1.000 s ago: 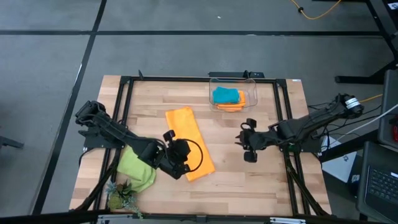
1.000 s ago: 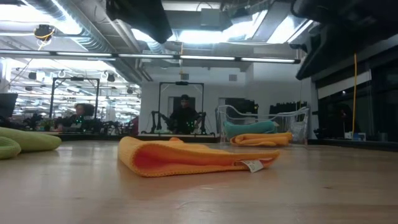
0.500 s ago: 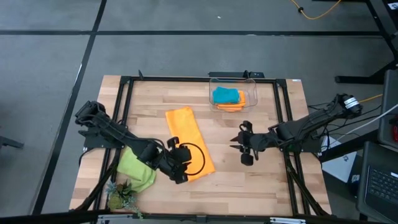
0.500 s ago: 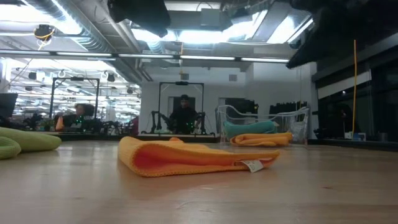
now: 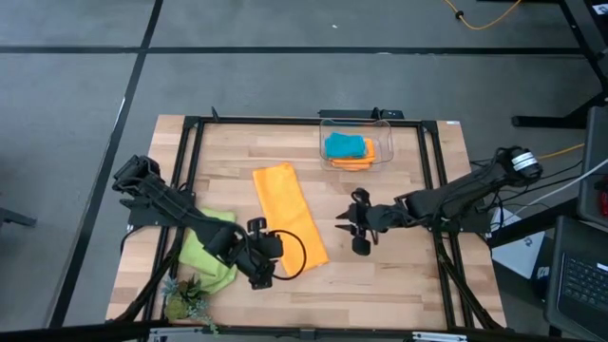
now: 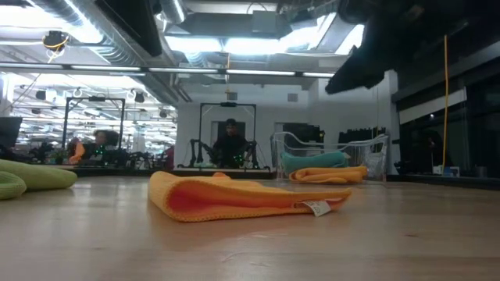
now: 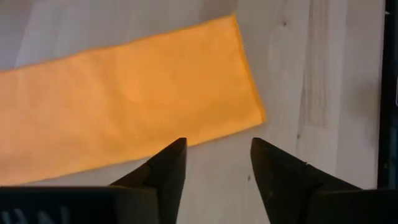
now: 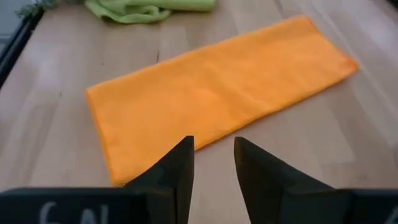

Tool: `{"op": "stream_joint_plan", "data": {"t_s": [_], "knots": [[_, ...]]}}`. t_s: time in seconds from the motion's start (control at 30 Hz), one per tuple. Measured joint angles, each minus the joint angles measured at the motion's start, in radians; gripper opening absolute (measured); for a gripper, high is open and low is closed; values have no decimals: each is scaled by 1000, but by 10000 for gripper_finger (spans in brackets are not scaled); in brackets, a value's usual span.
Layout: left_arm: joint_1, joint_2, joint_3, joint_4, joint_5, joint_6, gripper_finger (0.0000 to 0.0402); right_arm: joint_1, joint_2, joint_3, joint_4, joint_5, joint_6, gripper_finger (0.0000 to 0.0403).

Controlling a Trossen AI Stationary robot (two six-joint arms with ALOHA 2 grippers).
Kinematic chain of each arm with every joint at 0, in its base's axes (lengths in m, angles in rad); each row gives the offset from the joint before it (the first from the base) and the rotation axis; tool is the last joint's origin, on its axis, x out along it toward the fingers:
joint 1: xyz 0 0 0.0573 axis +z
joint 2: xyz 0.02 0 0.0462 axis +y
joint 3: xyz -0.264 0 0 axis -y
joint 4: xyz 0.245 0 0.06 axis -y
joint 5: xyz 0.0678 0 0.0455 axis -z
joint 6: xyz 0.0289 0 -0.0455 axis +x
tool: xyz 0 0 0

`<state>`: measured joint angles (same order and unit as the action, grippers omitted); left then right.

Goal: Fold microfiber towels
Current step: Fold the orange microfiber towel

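Orange towel [image 5: 290, 218]: folded in half lengthwise, flat mid-counter [image 5: 399, 285].
Left gripper [image 7: 214, 165]: fingers apart, empty, at the towel's near end.
Right gripper [image 8: 213, 163]: narrow gap, empty, beside the towel's long edge.

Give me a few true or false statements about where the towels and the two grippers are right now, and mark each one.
1. The orange towel on the table lies folded into a long strip. True.
2. The clear bin is empty. False: it holds a turquoise towel and another orange one.
3. The left gripper is clamped on the strip. False: its fingers are open, holding nothing, just off the strip's near end.
4. The green towel lies crumpled by the small plant. True.
5. The right gripper is open beside the strip. True.
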<state>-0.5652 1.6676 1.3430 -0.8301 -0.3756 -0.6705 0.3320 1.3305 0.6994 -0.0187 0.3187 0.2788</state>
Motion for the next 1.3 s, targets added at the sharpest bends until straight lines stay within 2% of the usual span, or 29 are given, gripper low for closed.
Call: {"op": "stream_joint_plan", "data": {"t_s": [0.17, 0.3, 0.4, 0.5, 0.63, 0.77, 0.9, 1.0, 1.1, 1.2, 1.3], "knots": [[-1, 0, 0, -11, -15, -4, 215, -36, 43, 0, 15, 0, 47, 118], [0, 0, 0, -11, -17, 24, 236, -53, 67, 0, 53, -1, -107, 118], [-1, 0, 0, -6, -17, 25, 239, -53, 93, 0, 128, 1, -271, 118], [0, 0, 0, -3, -16, 25, 237, -54, 113, 1, 222, 2, -329, 118], [0, 0, 0, -4, -16, 26, 237, -55, 130, 1, 284, 33, -334, 117], [0, 0, 0, -3, -16, 26, 236, -58, 133, 1, 295, 17, -338, 117], [0, 0, 0, -3, -16, 26, 236, -66, 132, 1, 323, 25, -285, 119], [0, 0, 0, -3, -16, 26, 236, -71, 132, 1, 318, 30, -303, 140], [0, 0, 0, -3, -16, 26, 236, -71, 132, 1, 319, 51, -311, 185], [0, 0, 0, 4, -29, 27, 236, -74, 132, 1, 317, -33, -337, 236], [0, 0, 0, 17, -49, 26, 236, -74, 132, 2, 339, -37, -334, 271]]}}
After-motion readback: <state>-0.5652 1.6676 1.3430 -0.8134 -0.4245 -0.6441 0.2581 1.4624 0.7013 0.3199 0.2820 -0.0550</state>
